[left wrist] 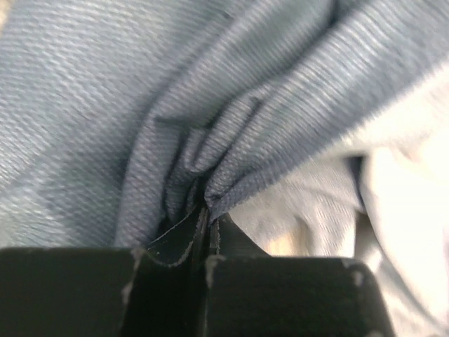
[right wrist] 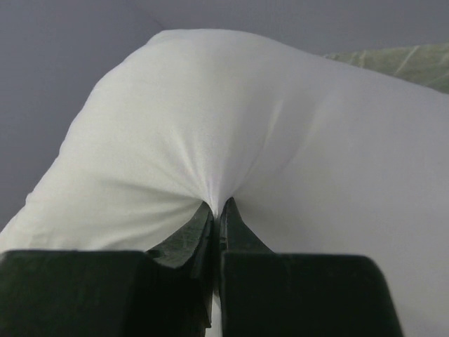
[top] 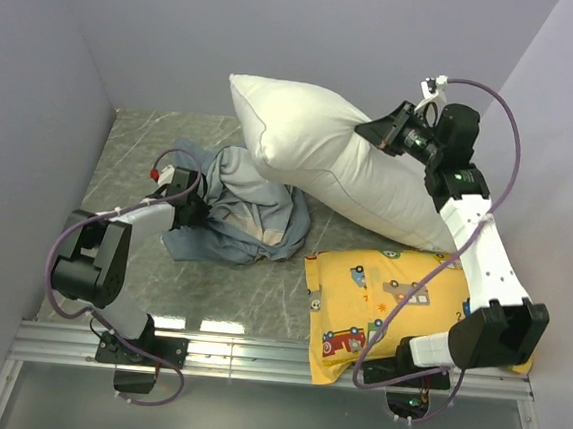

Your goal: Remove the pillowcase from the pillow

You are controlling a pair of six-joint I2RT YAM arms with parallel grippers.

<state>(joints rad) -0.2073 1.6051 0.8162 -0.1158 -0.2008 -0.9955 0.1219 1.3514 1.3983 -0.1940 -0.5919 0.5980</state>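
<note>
The plump white pillow (top: 332, 158) is held up off the table at its left end, tilted, bare of any cover. My right gripper (top: 374, 134) is shut on a pinch of the pillow's white fabric (right wrist: 217, 140). The blue-grey striped pillowcase (top: 242, 206) lies crumpled on the table left of the pillow, fully off it. My left gripper (top: 199, 210) is shut on a fold of the pillowcase (left wrist: 210, 140), low at the cloth's left edge.
A yellow cartoon-vehicle print pillow (top: 389, 304) lies at the front right, under my right arm. Grey walls close in the left, back and right. A metal rail (top: 254, 357) runs along the table's near edge.
</note>
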